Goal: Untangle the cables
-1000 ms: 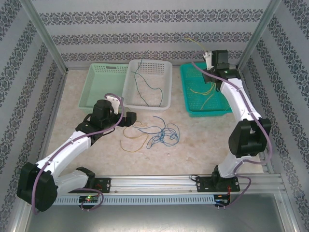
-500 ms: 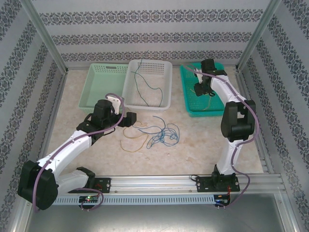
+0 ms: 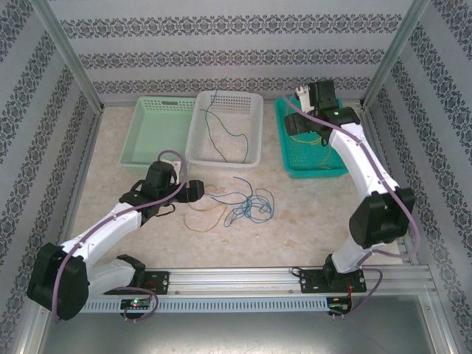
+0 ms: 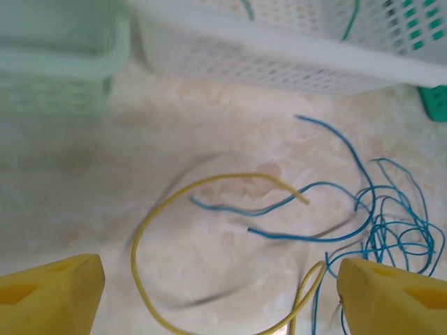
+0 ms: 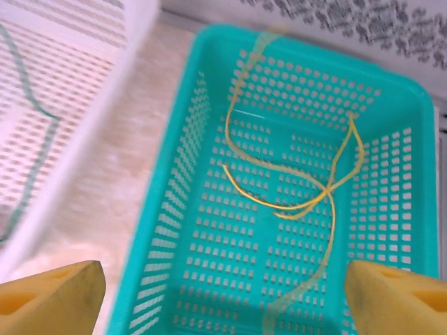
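Observation:
Loose cables lie on the table: a yellow loop [image 3: 204, 220] [image 4: 137, 241] and a blue tangle [image 3: 251, 206] [image 4: 391, 227] to its right. My left gripper [image 3: 194, 190] [image 4: 220, 300] hangs open just above the yellow loop, one pad on each side of it, nothing between them. Thin yellow cables [image 5: 300, 199] [image 3: 318, 139] rest in the teal basket [image 5: 199, 150] [image 3: 317, 173], and one blurred strand [image 5: 302, 292] trails across its floor. My right gripper [image 3: 299, 127] [image 5: 223, 300] is open over that basket, holding nothing. A green-blue cable [image 3: 221, 129] lies in the white basket [image 3: 254, 158].
A light green basket [image 3: 140, 147] [image 4: 56, 66] stands left of the white basket [image 4: 279, 59] [image 5: 105, 118]. All three baskets line the back of the table, in front of the patterned wall. The arm bases sit on the rail [image 3: 236, 280] at the near edge.
My right gripper opened and dropped its yellow cable into the teal basket, and its arm shifted over the basket. My left gripper came down closer to the yellow loop.

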`<move>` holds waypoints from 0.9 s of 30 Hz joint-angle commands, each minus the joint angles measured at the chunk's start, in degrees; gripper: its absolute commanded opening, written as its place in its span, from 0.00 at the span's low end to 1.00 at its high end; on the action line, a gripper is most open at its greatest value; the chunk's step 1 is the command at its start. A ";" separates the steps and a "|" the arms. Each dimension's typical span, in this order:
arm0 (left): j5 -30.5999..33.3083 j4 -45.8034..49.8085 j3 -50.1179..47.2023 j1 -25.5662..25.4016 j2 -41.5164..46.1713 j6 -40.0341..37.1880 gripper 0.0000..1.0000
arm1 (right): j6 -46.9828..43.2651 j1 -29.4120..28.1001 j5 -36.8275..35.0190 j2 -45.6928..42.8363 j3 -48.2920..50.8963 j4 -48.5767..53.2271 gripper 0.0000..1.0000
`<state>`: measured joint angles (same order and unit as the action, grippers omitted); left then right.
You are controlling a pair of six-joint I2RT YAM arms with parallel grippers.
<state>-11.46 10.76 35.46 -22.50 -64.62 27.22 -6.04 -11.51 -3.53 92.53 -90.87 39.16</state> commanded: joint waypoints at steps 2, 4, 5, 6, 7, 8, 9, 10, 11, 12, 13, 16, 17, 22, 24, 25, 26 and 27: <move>3.20 4.86 1.97 0.10 -4.35 6.86 0.88 | 5.19 -1.00 3.17 -2.21 4.56 -0.87 0.92; 1.74 5.96 4.00 0.86 -7.77 6.70 0.88 | 5.92 -1.35 3.13 -3.36 5.38 -0.89 0.94; 0.79 6.10 4.92 1.32 -9.78 6.86 0.86 | 6.24 -1.54 3.13 -3.97 5.97 -0.97 0.94; -0.18 5.74 5.54 1.81 -11.64 6.83 0.85 | 6.51 -1.69 3.58 -4.74 6.81 -1.29 0.94; -0.96 5.55 6.19 2.14 -13.46 6.67 0.84 | 6.71 -2.02 4.24 -5.35 7.62 -1.68 0.94; -1.73 5.41 7.07 2.36 -15.32 6.70 0.81 | 6.94 -2.45 5.11 -6.17 8.82 -2.25 0.94; -2.78 5.34 8.10 2.45 -17.61 6.64 0.78 | 7.12 -2.88 5.53 -7.03 9.96 -2.86 0.94; -3.81 5.37 9.02 2.45 -19.39 6.47 0.74 | 7.25 -3.39 5.53 -7.65 10.91 -3.38 0.94; -4.39 5.66 10.01 2.48 -21.45 6.43 0.71 | 7.37 -3.84 5.42 -8.33 11.84 -3.86 0.94; -4.84 5.94 10.55 2.50 -23.25 6.29 0.68 | 7.49 -4.25 5.44 -8.97 12.68 -4.30 0.94; -4.75 6.35 10.92 2.51 -24.42 6.08 0.65 | 7.54 -4.46 5.53 -9.49 13.18 -4.62 0.94; -4.27 6.94 10.72 2.54 -25.86 6.17 0.59 | 7.67 -4.79 6.20 -10.99 14.39 -4.87 0.94; -3.64 7.21 10.48 2.46 -25.46 6.37 0.59 | 7.55 -4.81 6.23 -11.50 14.64 -4.95 0.94; 0.03 11.25 9.47 2.55 -21.69 6.39 0.63 | 7.10 -4.78 5.73 -12.82 15.37 -5.47 0.95; 0.21 11.66 8.60 2.46 -20.34 6.92 0.63 | 7.22 -4.69 6.28 -12.99 15.52 -5.86 0.95; 0.20 11.52 8.30 2.48 -20.03 7.28 0.62 | 7.41 -4.71 6.62 -13.03 15.54 -6.04 0.95; -0.15 11.06 8.01 2.52 -20.20 7.71 0.61 | 7.54 -4.76 7.06 -12.99 15.59 -6.46 0.95; -0.89 10.30 7.74 2.51 -20.74 8.12 0.60 | 7.67 -4.79 7.53 -13.03 15.64 -6.83 0.95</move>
<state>-12.86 19.22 44.49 -20.51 -85.76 33.69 0.34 -16.19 2.46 80.49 -76.18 34.06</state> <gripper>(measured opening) 0.605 0.947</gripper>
